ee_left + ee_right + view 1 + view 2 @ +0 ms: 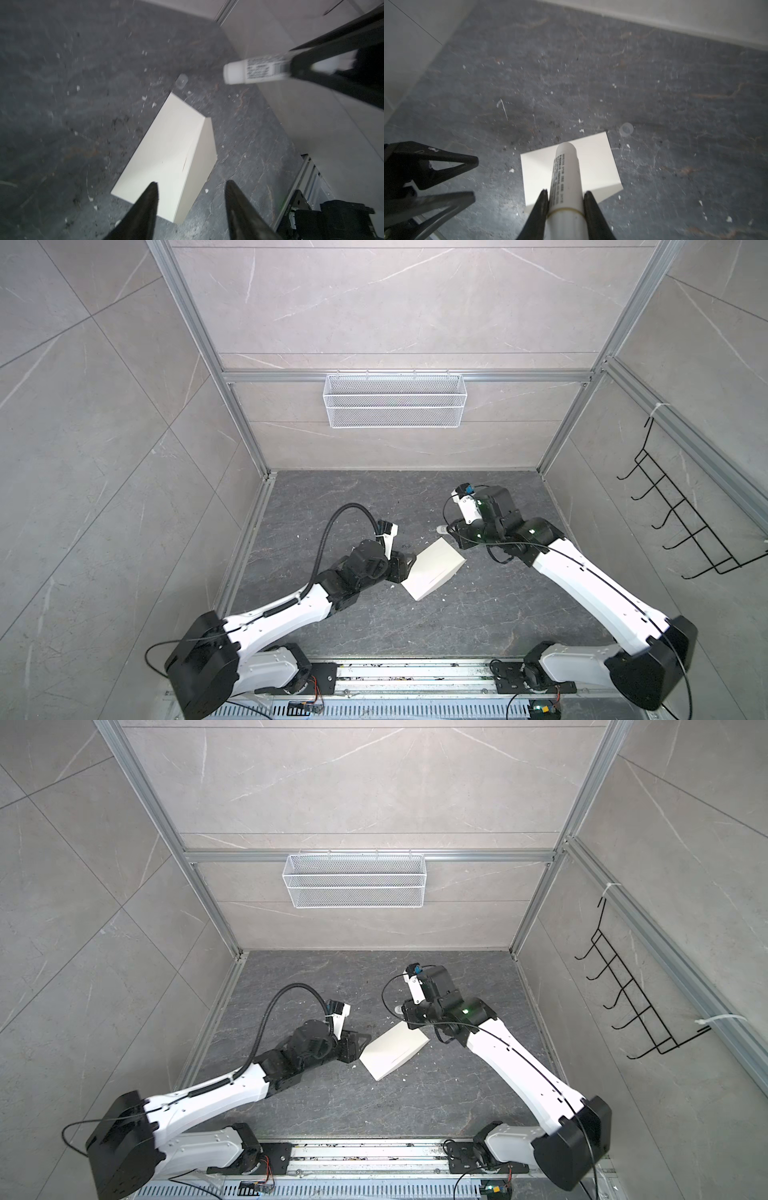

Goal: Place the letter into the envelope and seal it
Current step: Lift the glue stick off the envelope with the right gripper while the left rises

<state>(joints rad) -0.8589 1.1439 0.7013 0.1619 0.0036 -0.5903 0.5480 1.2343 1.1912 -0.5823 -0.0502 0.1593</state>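
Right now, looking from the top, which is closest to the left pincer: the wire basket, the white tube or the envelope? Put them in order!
In a top view, nearest first:
1. The envelope, lying right beside the open left pincer.
2. The white tube, just past the envelope's far corner, gripped in the right pincer.
3. The wire basket, hanging far off at the back.
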